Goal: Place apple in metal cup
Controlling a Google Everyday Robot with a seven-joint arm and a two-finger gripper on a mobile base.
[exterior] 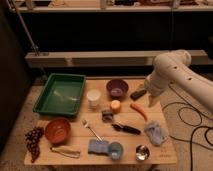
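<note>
The apple [115, 105] is sitting mid-surface [127, 145], between the white cup [93, 97] and the carrot [139, 110], just below the purple bowl [117, 89]. The metal cup [142, 152] is standing well apart near the front right edge, beside the blue cup [115, 149]. The gripper [151, 98] is hanging over the right edge near the carrot; its grip state cannot be told.

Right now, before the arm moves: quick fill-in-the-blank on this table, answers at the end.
The apple lies on the table, just in front of a bowl coloured ____.
The metal cup stands at the front edge; the neighbouring cup is light ____.
The gripper hangs by the table's ____ edge as the camera sees it, near the carrot.
Missing: purple; blue; right.
</note>
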